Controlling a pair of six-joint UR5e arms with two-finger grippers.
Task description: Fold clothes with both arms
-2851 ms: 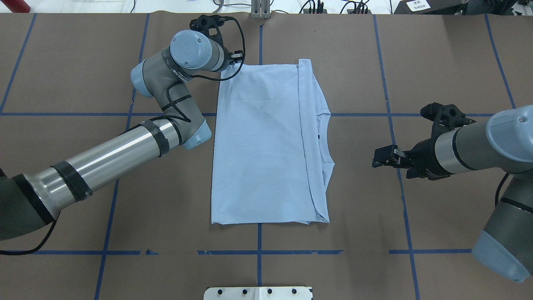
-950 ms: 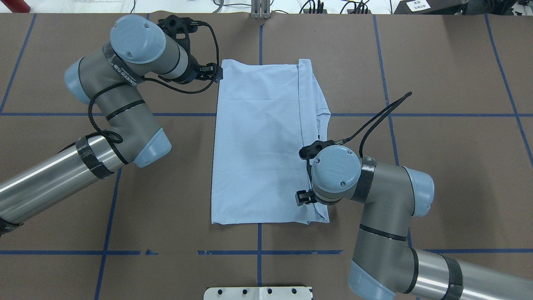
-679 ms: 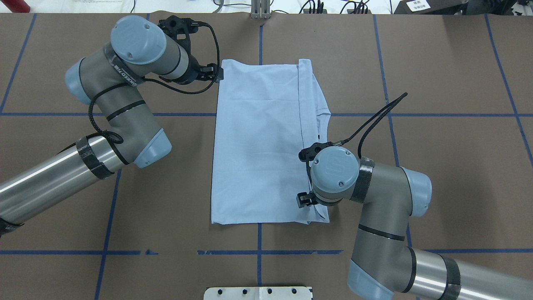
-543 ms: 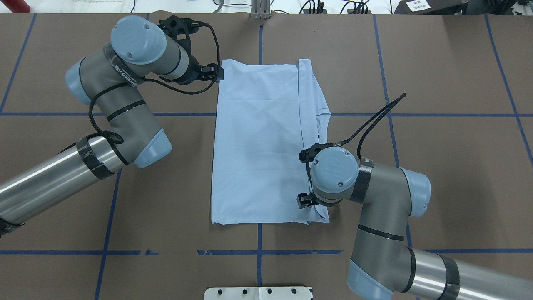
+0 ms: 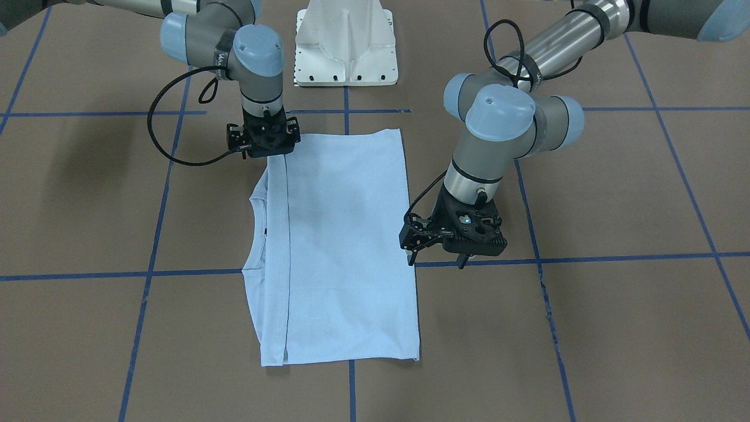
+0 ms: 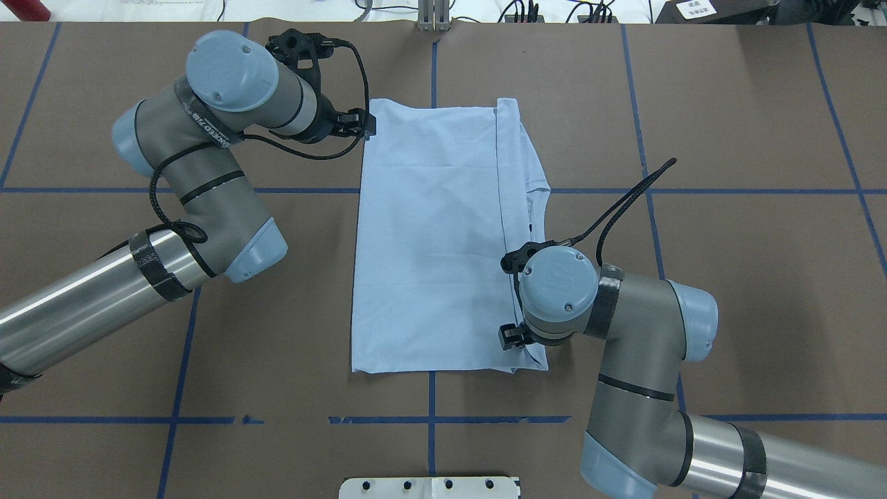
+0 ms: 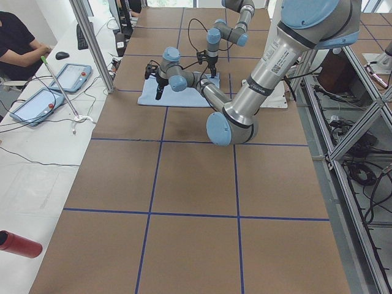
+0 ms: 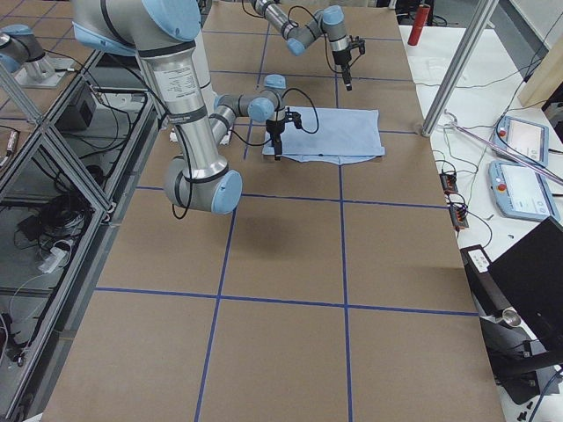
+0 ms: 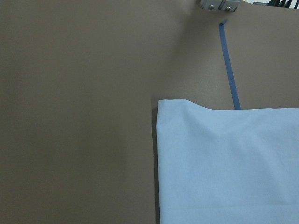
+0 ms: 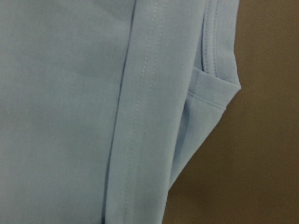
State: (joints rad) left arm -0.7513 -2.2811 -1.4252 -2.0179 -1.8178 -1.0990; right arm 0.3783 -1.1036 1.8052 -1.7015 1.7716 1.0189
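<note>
The pale blue T-shirt [image 6: 429,242] lies flat on the brown table, folded lengthwise, with its collar [image 6: 537,222] on the robot's right. My left gripper [image 5: 435,262] hovers open just outside the shirt's far-left corner [image 9: 161,103]; its wrist view shows that corner and bare table. My right gripper [image 5: 268,153] points straight down over the shirt's near-right corner and looks open. In the overhead view it is mostly hidden under its own wrist [image 6: 558,291]. The right wrist view shows the shirt's folded edge and collar, close up.
The white pedestal base [image 5: 345,47] stands at the robot's edge of the table. Blue tape lines [image 6: 429,419] grid the brown table. A person [image 7: 18,43] sits at a side desk with tablets [image 7: 73,76]. A red cylinder [image 7: 18,244] lies beyond the table's far edge.
The right arm swung in from the right side and now stands over the shirt's near-right corner. The left arm drew back left, with its gripper now beside the far-left corner. In the last second both barely shifted.
</note>
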